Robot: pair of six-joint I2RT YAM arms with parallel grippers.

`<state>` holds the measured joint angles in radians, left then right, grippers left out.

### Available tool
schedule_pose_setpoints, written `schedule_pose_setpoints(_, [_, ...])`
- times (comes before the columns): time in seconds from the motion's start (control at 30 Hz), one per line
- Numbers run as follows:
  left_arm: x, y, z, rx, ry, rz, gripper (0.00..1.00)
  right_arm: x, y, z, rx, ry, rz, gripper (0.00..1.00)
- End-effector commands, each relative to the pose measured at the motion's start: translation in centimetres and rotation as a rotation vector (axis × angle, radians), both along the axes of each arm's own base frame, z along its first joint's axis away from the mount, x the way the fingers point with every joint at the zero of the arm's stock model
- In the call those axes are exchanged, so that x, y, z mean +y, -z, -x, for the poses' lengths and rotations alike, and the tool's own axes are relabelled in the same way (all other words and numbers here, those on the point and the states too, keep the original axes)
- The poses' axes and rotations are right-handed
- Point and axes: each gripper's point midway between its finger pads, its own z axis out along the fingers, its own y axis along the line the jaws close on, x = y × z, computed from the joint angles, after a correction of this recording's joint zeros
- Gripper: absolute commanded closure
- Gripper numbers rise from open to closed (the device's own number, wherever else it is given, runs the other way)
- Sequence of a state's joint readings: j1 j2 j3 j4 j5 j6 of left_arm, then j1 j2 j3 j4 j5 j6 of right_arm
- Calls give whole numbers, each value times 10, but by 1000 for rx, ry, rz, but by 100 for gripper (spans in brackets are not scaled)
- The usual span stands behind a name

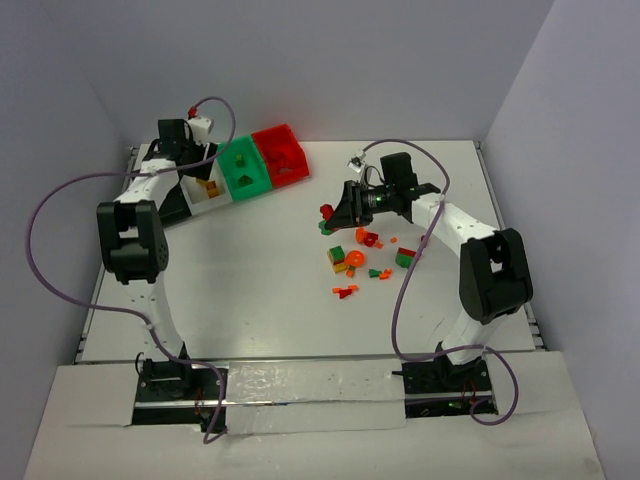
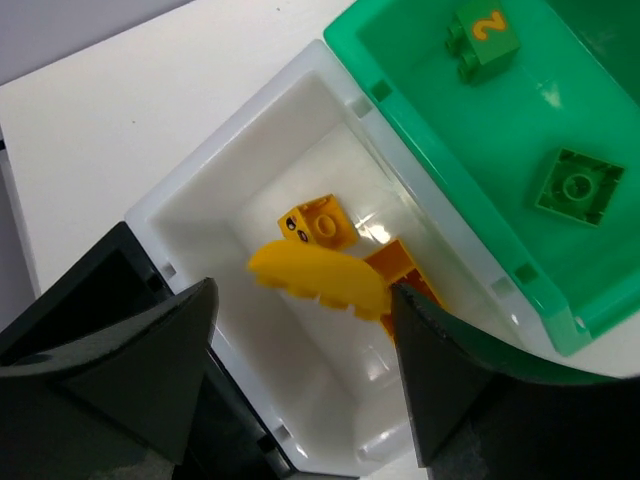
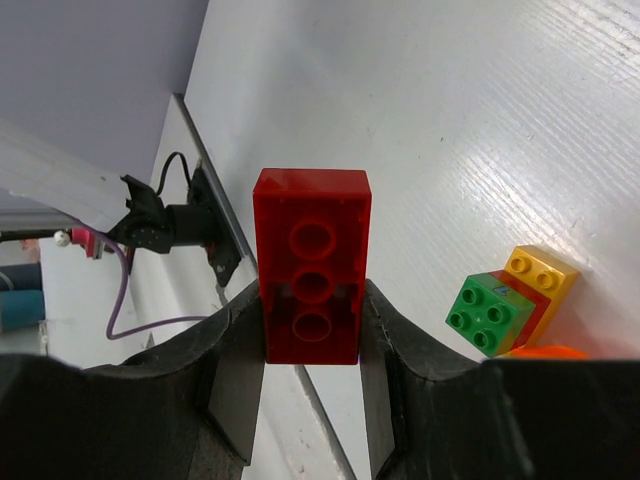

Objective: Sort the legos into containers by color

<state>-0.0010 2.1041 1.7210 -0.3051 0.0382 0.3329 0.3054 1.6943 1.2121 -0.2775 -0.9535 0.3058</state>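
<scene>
Loose legos (image 1: 352, 262) lie scattered on the right half of the table (image 1: 260, 290). Just beyond them, the right gripper (image 3: 312, 335) pinches a red brick (image 3: 312, 230), its jaws pressed against the long sides of the brick's lower end. At the far left, the left gripper (image 2: 300, 300) hangs spread wide over the white bin (image 2: 220, 180), gripping nothing. A yellow curved piece (image 2: 320, 280) lies between its fingers. The green bin (image 2: 450, 150) alongside holds two green bricks (image 2: 578, 187).
</scene>
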Motion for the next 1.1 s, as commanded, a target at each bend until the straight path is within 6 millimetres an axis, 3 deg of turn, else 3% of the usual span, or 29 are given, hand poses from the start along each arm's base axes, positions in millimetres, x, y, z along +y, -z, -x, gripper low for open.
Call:
schedule_pose_setpoints(0.0, [-34,-93,21,-121,81,171,1,7,-47,1,-122,-38,-67,100])
schedule_pose_setpoints(0.1, [-40,-100,35,-121,98,208,1,8,-48,3,-121,-40,-71,100])
schedule_pose_setpoints(0.2, [-31,-99,45,-117,73,185,1,9,-49,4,-119,-44,-73,100])
schedule_pose_setpoints(0.27, [-33,-100,63,-101,110,245,1,10,-50,5,-123,-48,-74,100])
schedule_pose_setpoints(0.3, [-45,-102,68,-91,160,295,1,10,-52,5,-128,-50,-77,100])
schedule_pose_setpoints(0.37, [-100,-124,116,-62,390,525,6,12,-60,7,-153,-65,-106,100])
schedule_pose_setpoints(0.4, [-115,-132,134,-43,427,617,9,13,-62,8,-153,-69,-119,100])
schedule_pose_setpoints(0.43, [-132,-152,150,-45,479,725,11,14,-63,11,-145,-78,-132,100])
schedule_pose_setpoints(0.53, [-186,-154,208,71,609,944,15,19,-72,17,-148,-113,-183,100])
schedule_pose_setpoints(0.67, [-226,-160,253,165,705,1056,17,26,-86,30,-170,-171,-238,100])
schedule_pose_setpoints(0.8, [-246,-160,274,241,743,1114,17,34,-94,45,-162,-222,-270,100])
schedule_pose_setpoints(1.07, [-267,-162,290,275,791,1125,18,51,-104,67,-186,-297,-298,100])
